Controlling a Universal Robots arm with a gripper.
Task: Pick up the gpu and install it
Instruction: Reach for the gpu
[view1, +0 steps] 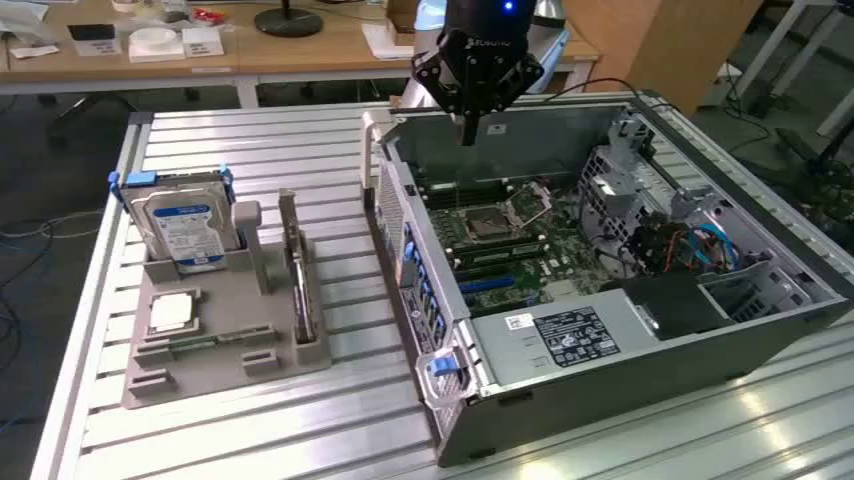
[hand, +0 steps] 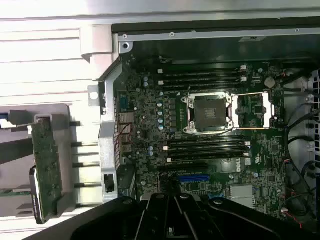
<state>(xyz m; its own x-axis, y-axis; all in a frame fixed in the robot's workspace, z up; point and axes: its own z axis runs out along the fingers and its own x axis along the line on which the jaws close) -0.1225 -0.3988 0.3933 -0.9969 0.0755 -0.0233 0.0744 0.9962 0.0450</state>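
The gripper (view1: 467, 132) is clenched and grasps nothing. It hangs over the open case (view1: 641, 370), above the motherboard (view1: 514, 240). The gpu (view1: 302, 275) stands on edge in a slot of the grey holder (view1: 214, 345). The holder sits on the counter (view1: 267, 140), beside the case on the exterior view's left, and the gpu is well apart from the gripper. In the same holder, the hard drive (view1: 187, 228) stands upright and the processor (view1: 174, 312) lies flat. The socket (hand: 210, 112) on the motherboard stands open.
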